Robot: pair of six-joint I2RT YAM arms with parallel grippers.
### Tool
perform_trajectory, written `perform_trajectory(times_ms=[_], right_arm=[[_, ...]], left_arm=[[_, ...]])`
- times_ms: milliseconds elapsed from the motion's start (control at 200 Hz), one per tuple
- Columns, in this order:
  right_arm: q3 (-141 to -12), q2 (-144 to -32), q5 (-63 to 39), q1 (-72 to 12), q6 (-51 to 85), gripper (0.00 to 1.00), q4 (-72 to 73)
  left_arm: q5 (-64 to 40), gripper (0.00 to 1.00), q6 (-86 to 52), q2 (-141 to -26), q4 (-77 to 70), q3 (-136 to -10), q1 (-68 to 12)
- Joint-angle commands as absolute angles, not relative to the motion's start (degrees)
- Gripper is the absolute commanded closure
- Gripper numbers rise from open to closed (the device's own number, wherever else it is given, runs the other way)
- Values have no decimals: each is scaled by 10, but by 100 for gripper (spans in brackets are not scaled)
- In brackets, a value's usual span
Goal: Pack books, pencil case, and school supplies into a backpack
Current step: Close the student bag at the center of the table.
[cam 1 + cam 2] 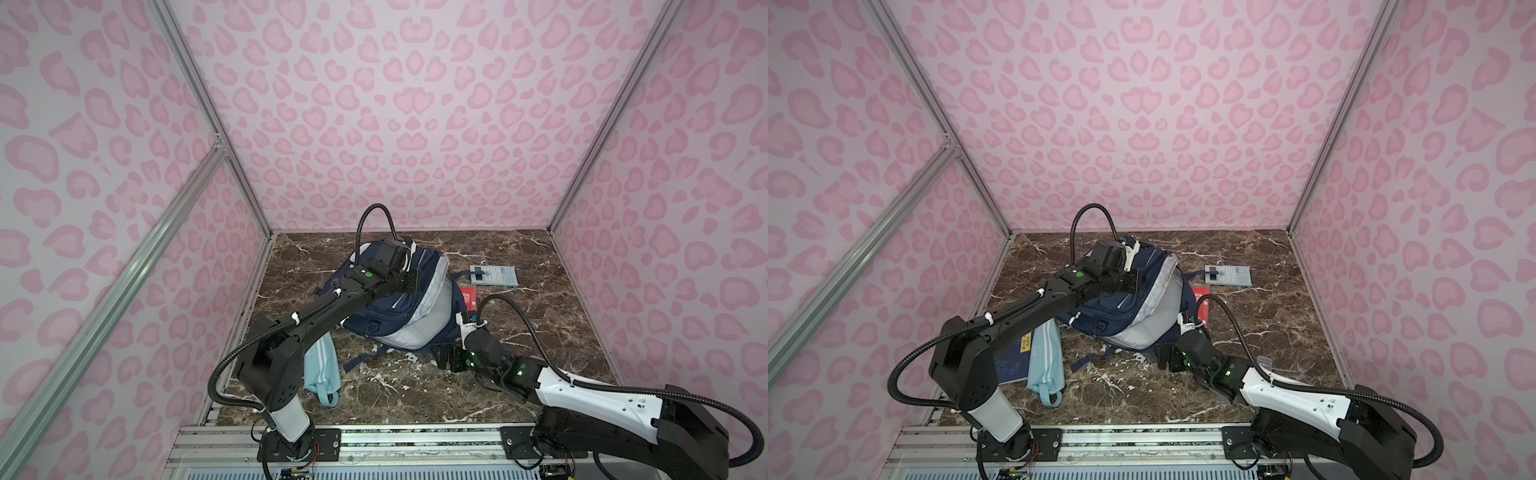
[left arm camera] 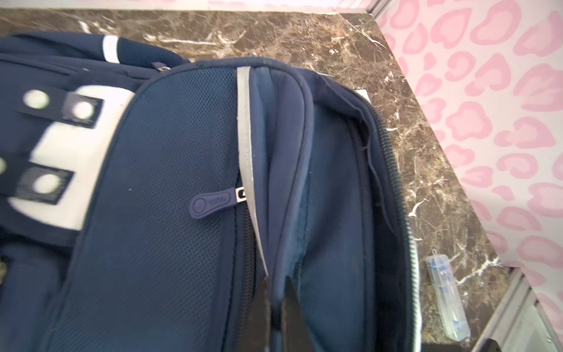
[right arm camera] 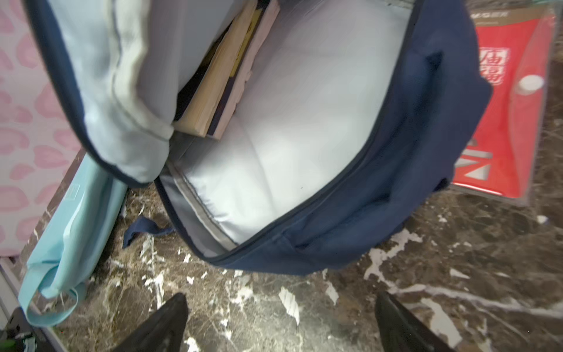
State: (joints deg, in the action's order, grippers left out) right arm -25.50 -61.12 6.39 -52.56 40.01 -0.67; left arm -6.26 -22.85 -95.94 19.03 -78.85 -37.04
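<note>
The navy backpack (image 1: 399, 307) (image 1: 1133, 316) lies in the middle of the table with its main compartment gaping. My left gripper (image 1: 411, 280) (image 2: 277, 280) is shut on a fold of its upper flap, holding it up. Two books (image 3: 219, 82) stand inside against the pale lining. My right gripper (image 1: 442, 357) (image 3: 280, 301) is open just in front of the opening, above the marble, with nothing between its fingers. The aqua pencil case (image 1: 322, 370) (image 3: 76, 213) lies at the front left, partly over another dark-blue book (image 1: 1011, 361). The calculator (image 1: 494, 275) and the red pack (image 1: 468, 297) (image 3: 511, 106) lie right of the backpack.
A narrow clear plastic pack (image 2: 446, 298) (image 1: 1264, 361) lies on the marble near the right wall. Pink patterned walls with metal frame posts (image 1: 249, 232) close in three sides. A metal rail (image 1: 374, 440) carries both arm bases at the front.
</note>
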Motion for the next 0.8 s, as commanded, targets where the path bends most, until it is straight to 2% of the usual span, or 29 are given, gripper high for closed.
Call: perform_trajectory(times_ms=[0, 90, 230, 355, 435, 565, 700, 795], right_arm=[[-265, -602, 149, -522, 401, 2, -62], [-282, -572, 153, -493, 400, 2, -103], [-269, -502, 120, -437, 376, 2, -87], [-286, -458, 69, -321, 357, 2, -127], [-292, -443, 15, -269, 354, 2, -131], [-287, -458, -26, -263, 347, 2, -100], [-303, -512, -27, -263, 332, 2, -77], [-314, -567, -65, -264, 336, 2, -31]], left_arm=[[-27, 97, -216, -932, 201, -777, -367], [-28, 97, -210, -903, 210, -737, -367], [-19, 97, -193, -874, 227, -716, -365], [-1, 97, -181, -852, 250, -716, -355], [-52, 97, -175, -833, 237, -717, -339], [-81, 97, -137, -868, 308, -783, -338], [-49, 97, -108, -819, 264, -734, -337], [-60, 97, -65, -837, 290, -766, -336]])
